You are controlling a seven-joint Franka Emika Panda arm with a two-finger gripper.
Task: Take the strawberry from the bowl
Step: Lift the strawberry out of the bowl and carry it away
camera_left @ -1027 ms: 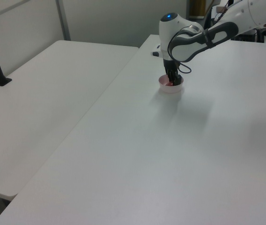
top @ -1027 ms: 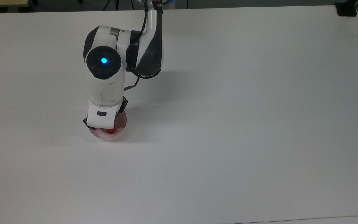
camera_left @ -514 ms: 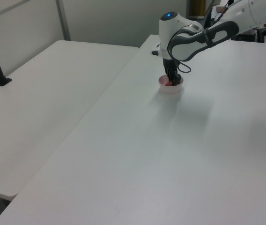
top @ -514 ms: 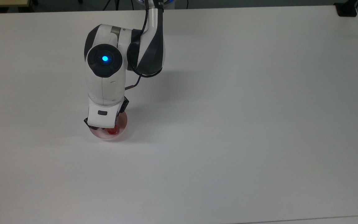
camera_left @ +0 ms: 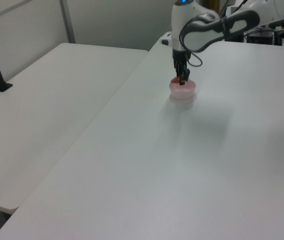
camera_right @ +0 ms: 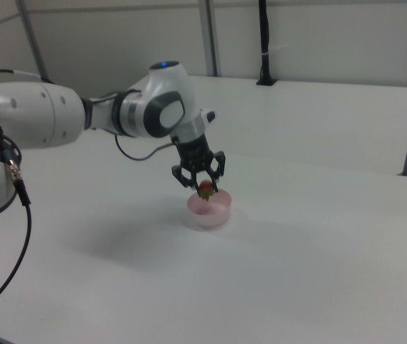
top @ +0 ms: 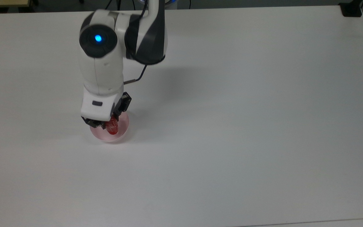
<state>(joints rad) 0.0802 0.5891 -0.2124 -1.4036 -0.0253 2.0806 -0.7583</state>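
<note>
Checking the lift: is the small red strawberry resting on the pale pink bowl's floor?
No, the hand holds the small red strawberry above the pale pink bowl.

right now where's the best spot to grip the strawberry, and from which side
Across its red body, from straight above, as the gripper already has it: the strawberry is shut between the fingers, lifted just over the bowl. It is small and rounded, and the bowl's rim blocks any sideways approach.

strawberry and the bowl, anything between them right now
Nothing. In the right view the strawberry, held in the gripper, hangs just above the bowl with only air under it. The bowl's inside looks bare.
</note>
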